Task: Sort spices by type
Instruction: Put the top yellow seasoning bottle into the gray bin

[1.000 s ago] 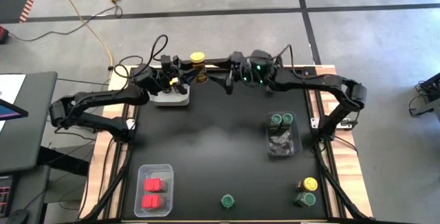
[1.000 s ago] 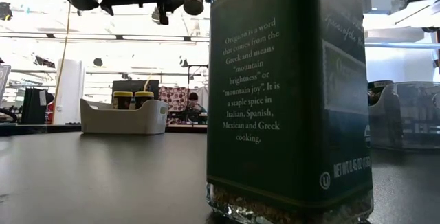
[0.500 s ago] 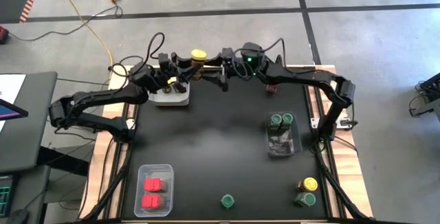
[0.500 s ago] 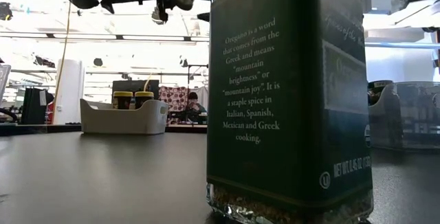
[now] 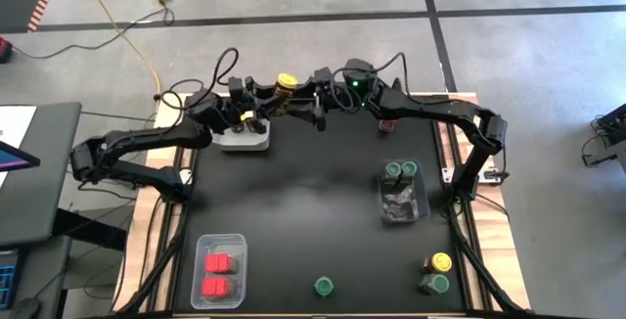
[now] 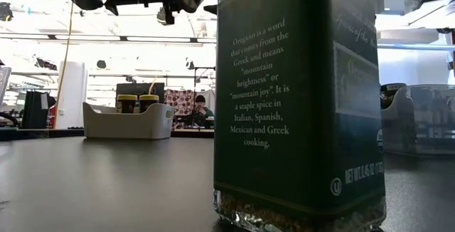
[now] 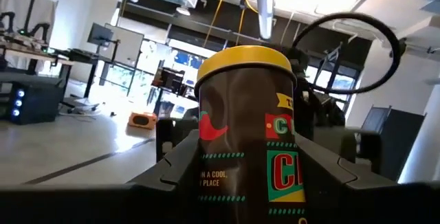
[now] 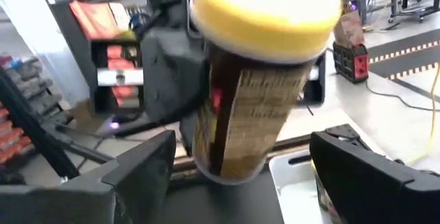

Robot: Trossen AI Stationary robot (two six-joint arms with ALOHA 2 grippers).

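A dark jar with a yellow lid (image 5: 285, 85) hangs in the air over the table's far edge, above the white bin (image 5: 242, 140). My left gripper (image 5: 268, 100) is shut on it. My right gripper (image 5: 312, 101) is open and level, just right of the jar. In the right wrist view its fingers stand on either side of the jar (image 8: 251, 80) without touching it. Two more yellow-lidded jars (image 6: 138, 103) stand in the white bin. My left gripper pinches the jar's dark body (image 7: 206, 169) below the lid between its two fingers, one on each side. The fingers come level from the table's left. The jar is lifted clear of the table and bin, lid up and slightly tilted.
A clear bin (image 5: 402, 202) at the right holds green-lidded jars (image 5: 399, 169). A clear bin (image 5: 220, 271) at the near left holds red blocks. A green-lidded jar (image 5: 323, 286) stands at the near edge. A yellow-lidded jar (image 5: 440, 261) and a green-lidded jar (image 5: 435, 283) stand near right.
My right gripper has gone toward the table's left, up to the yellow-lidded jar that my left gripper holds in the air. The left gripper and jar have stayed almost in place.
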